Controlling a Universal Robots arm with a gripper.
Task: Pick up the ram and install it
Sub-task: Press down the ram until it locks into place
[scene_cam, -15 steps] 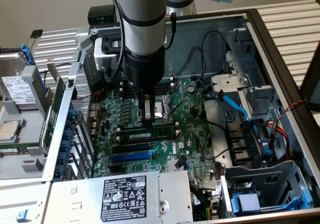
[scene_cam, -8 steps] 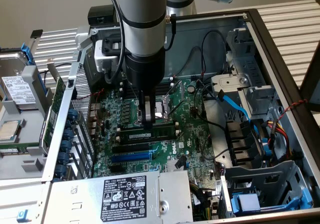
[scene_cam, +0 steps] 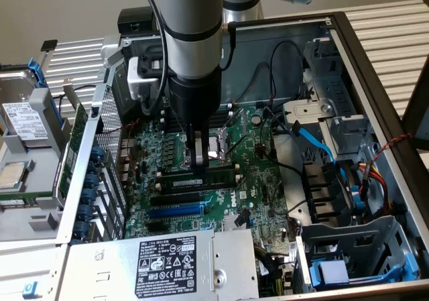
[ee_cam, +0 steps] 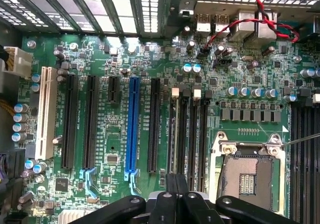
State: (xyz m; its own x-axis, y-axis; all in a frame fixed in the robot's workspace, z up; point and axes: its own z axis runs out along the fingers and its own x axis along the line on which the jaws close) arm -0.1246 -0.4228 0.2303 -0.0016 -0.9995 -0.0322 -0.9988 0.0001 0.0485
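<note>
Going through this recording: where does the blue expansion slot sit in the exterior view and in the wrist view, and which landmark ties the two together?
Exterior view: the blue expansion slot lies low on the motherboard among black slots, just above the labelled power supply.
Wrist view: the blue expansion slot runs between black slots, with the white slot to one side.
Shared landmark: the CPU socket.

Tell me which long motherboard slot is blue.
The blue expansion slot alone is blue; the long slots on both its sides are black, and one further away is white.
</note>
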